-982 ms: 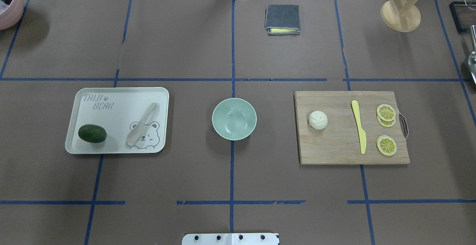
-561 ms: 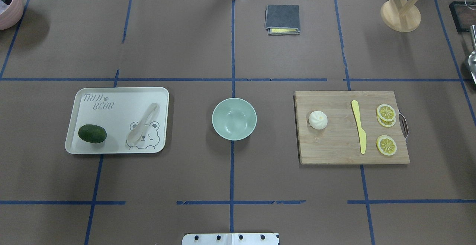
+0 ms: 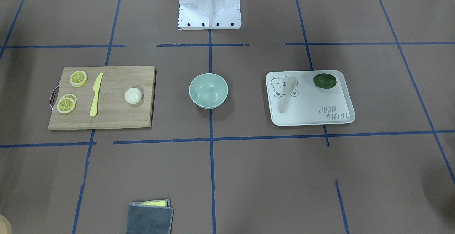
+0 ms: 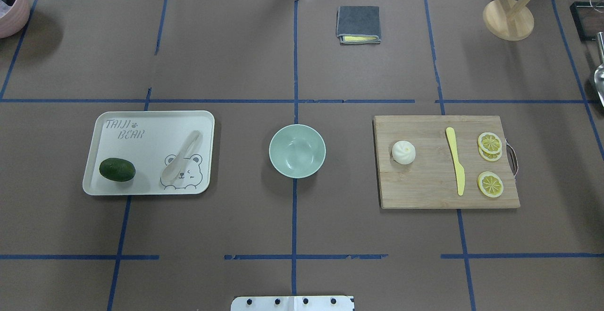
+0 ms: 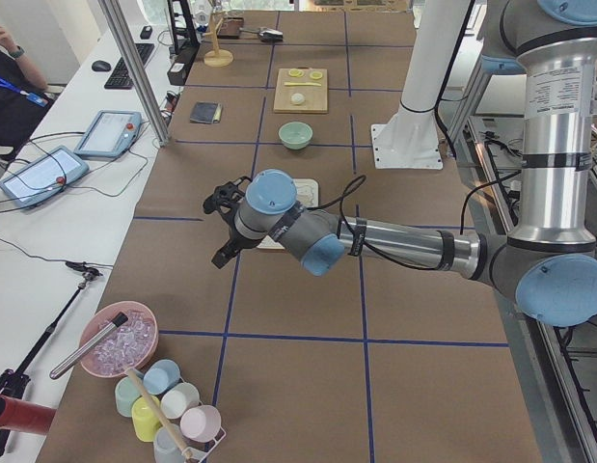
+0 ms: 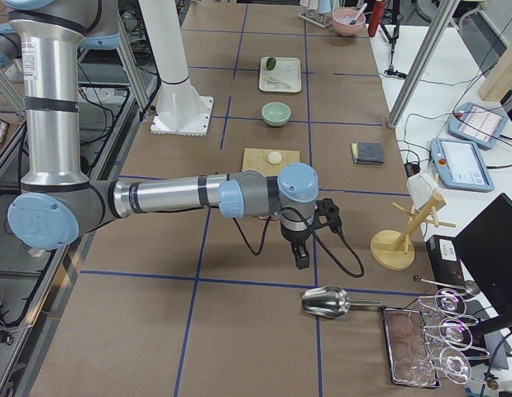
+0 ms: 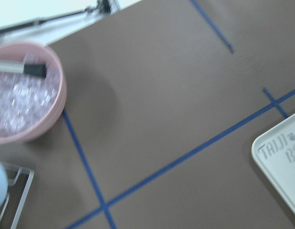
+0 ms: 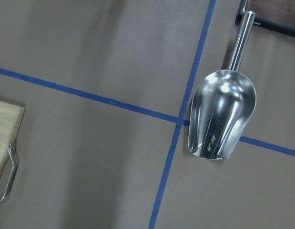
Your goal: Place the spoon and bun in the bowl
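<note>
Spoon (image 4: 181, 156) on tray (image 4: 151, 150) | bun (image 4: 403, 152) on board (image 4: 424, 183) | bowl (image 4: 297, 151) between them, empty | no object moved in the last second, task unstarted | left tool (image 5: 221, 201), right tool (image 6: 328, 213) at worktop (image 4: 236, 56) ends: spread or pressed together, cannot tell

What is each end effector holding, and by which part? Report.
Nothing seen held: spoon lies on the tray, bun on the cutting board, away from left end effector and right end effector.

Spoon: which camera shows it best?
Overhead exterior: the spoon lies whole and unblocked on the tray, one end over the bear print. Front-facing shows it whole too, but fainter against the tray. Exterior right shows it tiny; exterior left has the left arm across the tray; neither wrist view shows it.
</note>
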`<state>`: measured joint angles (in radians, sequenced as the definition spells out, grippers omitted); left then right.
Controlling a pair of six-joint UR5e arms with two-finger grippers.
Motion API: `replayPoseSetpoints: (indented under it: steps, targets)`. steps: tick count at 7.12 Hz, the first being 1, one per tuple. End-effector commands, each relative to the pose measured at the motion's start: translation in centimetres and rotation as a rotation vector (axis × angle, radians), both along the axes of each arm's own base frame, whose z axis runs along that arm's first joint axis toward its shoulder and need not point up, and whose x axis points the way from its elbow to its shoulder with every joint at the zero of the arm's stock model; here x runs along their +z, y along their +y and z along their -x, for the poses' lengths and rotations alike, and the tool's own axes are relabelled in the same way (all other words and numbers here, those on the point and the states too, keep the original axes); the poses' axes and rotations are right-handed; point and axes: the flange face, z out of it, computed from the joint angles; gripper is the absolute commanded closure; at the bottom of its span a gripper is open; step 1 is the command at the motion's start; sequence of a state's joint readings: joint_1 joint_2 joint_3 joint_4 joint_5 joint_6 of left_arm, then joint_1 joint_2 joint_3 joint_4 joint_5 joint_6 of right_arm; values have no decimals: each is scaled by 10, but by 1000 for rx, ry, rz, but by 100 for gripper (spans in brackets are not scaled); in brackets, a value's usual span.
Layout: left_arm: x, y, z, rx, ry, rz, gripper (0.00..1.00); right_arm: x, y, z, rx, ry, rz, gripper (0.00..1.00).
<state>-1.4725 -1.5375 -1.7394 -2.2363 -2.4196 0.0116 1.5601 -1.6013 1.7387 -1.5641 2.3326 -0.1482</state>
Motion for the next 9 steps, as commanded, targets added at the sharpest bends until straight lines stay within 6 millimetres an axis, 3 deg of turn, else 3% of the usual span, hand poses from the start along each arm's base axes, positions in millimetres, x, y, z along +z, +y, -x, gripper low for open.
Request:
replayPoseSetpoints:
  steps: [1,2,3,5,6,8,9]
  targets:
    - [-53,-35,-85,80,114,26,0,9,2,1,-1,-8,19,0]
    - [-68,-47,-121,48,93,41,0,10,3,0,0,-16,19,0]
    - [-91,-39,-150,54,85,-35,0,14,8,1,-2,-20,29,0]
    - [-81,0,-270,251,83,74,0,16,14,2,-3,-34,35,0]
    - [-105,-12,-296,161,37,122,0,18,13,2,-4,-33,37,0]
    - [-132,-5,-396,79,-89,179,0,19,13,2,-4,-33,39,0]
    - [-139,5,-427,65,-103,225,0,19,13,2,-4,-33,39,0]
